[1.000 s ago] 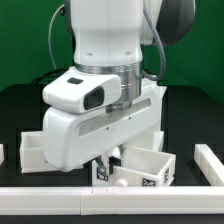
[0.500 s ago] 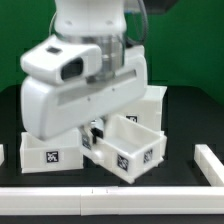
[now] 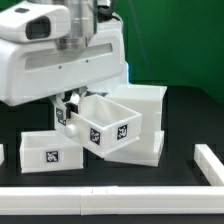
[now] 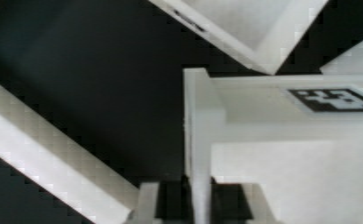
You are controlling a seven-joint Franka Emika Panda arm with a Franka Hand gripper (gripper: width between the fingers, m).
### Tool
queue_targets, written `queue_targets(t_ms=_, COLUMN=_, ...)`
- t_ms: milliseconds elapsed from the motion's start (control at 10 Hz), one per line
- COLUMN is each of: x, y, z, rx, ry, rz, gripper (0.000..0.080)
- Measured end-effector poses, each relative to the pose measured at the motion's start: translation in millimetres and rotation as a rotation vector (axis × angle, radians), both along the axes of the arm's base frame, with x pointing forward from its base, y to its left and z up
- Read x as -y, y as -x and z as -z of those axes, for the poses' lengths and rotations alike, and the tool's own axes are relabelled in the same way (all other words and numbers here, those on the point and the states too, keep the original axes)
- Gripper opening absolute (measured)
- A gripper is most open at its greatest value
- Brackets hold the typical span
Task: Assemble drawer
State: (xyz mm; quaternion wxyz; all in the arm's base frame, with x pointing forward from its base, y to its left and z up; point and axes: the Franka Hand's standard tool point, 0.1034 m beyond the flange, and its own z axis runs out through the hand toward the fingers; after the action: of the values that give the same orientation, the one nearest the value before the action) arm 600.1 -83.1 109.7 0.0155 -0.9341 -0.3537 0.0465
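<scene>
End effector (image 3: 67, 112) clamped on a side wall of one tray (image 3: 115, 128). The tray is held tilted, clear of the table (image 3: 192, 125), and overlaps the casing (image 3: 155, 105) front. Contact unclear. Second tray (image 3: 45, 152) rests on the table at the exterior view's left.

The held tray is covering the left end of the casing (image 3: 150, 100), and the arm's white housing most of the gripper (image 3: 67, 110) (only dark fingers are peeking out beside the held tray (image 3: 112, 128)). In the wrist view, that tray's tag (image 4: 332, 98) is blurring and running off the picture's edge.
</scene>
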Motion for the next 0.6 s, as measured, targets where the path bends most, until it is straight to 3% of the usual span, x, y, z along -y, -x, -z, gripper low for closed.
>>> queue_targets(t_ms=200, x=1.8, y=1.8, z=2.8, rx=0.0, ry=0.0, rz=0.004, gripper=0.0037)
queue_targets(t_ms=300, x=10.4, y=7.6, z=9.7, rx=0.023, ry=-0.001, rz=0.029, gripper=0.0037)
queue_targets(t_ms=600, x=58.1, y=41.5, z=-13.5, rx=0.062, ry=0.034, rz=0.137, gripper=0.0037)
